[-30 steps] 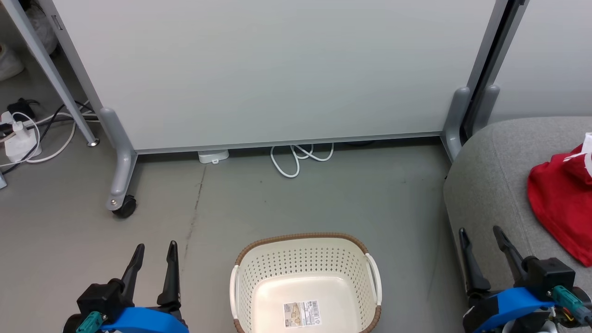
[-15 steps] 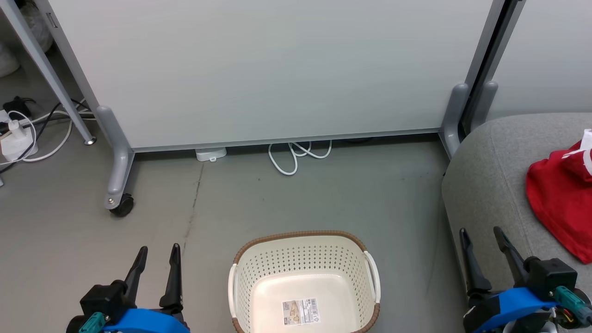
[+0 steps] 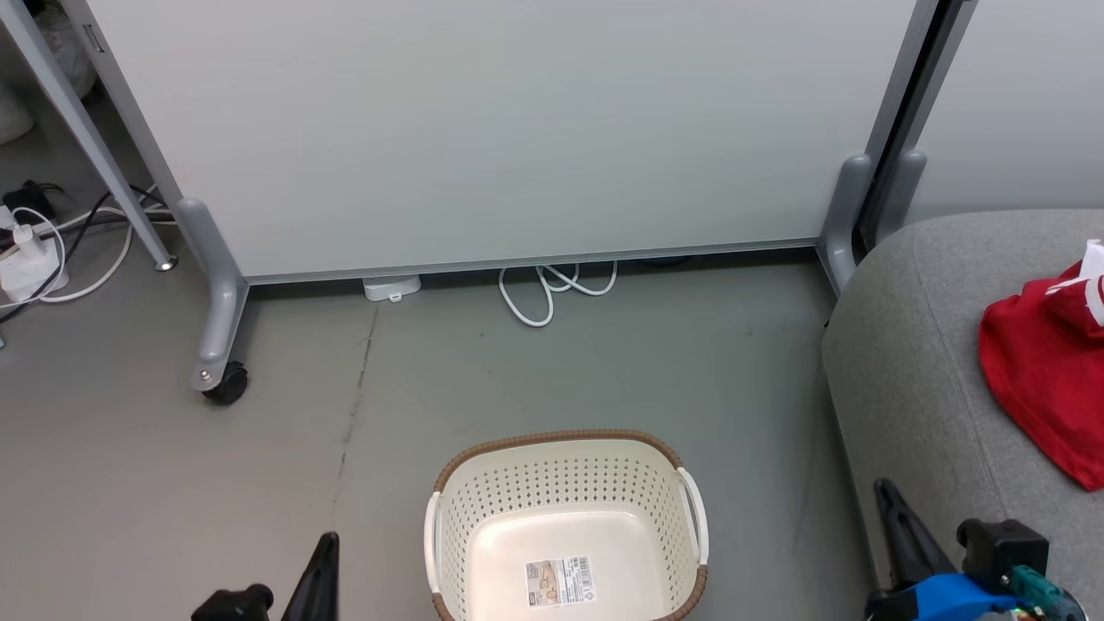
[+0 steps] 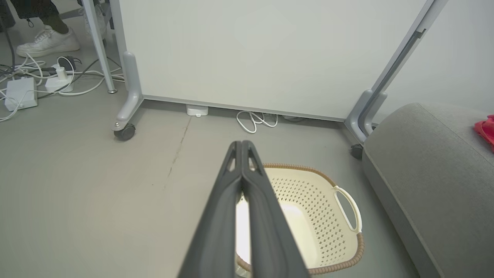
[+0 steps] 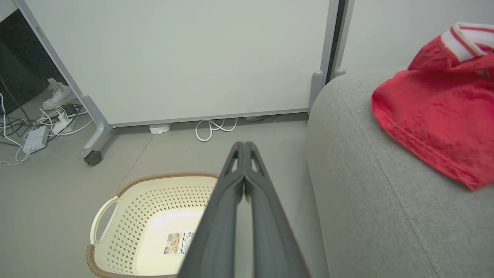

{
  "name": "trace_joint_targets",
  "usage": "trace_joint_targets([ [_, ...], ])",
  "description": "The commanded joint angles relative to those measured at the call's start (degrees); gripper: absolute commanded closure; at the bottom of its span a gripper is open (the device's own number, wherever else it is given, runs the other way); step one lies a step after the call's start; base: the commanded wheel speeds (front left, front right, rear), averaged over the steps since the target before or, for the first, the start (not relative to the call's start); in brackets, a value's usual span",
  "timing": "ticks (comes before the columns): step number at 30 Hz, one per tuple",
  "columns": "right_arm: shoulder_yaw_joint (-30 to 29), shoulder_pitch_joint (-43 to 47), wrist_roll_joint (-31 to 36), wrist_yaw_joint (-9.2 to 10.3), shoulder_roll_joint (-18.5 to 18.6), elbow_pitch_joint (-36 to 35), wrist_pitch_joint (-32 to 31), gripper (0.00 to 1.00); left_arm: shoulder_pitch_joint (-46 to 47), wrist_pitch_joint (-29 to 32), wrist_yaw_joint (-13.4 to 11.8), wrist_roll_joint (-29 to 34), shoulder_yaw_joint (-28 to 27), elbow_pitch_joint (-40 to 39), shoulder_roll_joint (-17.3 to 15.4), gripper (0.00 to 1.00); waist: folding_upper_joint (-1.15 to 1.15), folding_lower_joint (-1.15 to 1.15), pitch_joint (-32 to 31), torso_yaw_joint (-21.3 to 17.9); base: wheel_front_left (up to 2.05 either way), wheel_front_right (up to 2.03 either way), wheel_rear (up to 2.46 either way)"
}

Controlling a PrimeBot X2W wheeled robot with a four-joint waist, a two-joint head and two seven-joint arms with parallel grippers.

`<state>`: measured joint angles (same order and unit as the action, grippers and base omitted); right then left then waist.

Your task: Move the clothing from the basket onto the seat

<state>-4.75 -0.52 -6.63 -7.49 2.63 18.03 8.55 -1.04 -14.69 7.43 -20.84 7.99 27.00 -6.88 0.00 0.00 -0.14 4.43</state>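
The grey sofa seat (image 3: 914, 362) carries the red clothing (image 3: 1039, 379). The cream basket (image 3: 565, 442) on the floor holds just its paper label (image 3: 562, 582). The left fingers (image 4: 227, 193) and right fingers (image 5: 227, 193), spread a second ago, are now pressed together on nothing and sit lower, but the task does not look finished.

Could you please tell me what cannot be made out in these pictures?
Clothing: cut off by the head view's right edge; number of garments and any print unclear.
Label in the basket: print too small to read, head view.
Basket's near rim: below the head view's bottom edge; partly behind the shut left gripper in its wrist view.
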Motion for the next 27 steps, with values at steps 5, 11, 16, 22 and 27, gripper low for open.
trace_joint_targets([
  [5,-0.2,0.0,-4.1,0.0,-0.1,1.0,-0.8,1.0,-0.3,1.0,0.0,-3.5,-0.6,0.3,0.5,1.0,0.0,0.0,0.0,-0.1,0.0,0.0,0.0],
  [11,-0.3,-0.5,-11.0,0.0,-0.1,0.5,-2.0,1.0,0.4,2.7,0.0,-9.2,-1.8,-0.8,0.8,1.0,0.0,0.0,0.0,-0.4,0.0,0.0,0.0],
  [16,-0.4,-1.0,-16.3,0.0,0.0,0.1,-2.9,1.0,1.0,4.1,0.0,-13.6,-2.7,-1.7,1.0,1.0,0.0,0.0,0.0,-0.5,0.0,0.0,0.0],
  [22,-0.5,-1.5,-23.4,0.0,0.0,-0.3,-4.1,1.0,1.7,5.8,0.0,-19.5,-3.9,-2.9,1.3,1.0,0.0,0.0,0.1,-0.8,0.0,0.0,0.0],
  [27,-0.6,-1.9,-28.1,0.0,0.0,-0.7,-4.9,1.0,2.2,7.0,0.0,-23.4,-4.8,-3.7,1.5,1.0,0.0,0.0,0.1,-0.9,0.0,0.0,0.0],
])
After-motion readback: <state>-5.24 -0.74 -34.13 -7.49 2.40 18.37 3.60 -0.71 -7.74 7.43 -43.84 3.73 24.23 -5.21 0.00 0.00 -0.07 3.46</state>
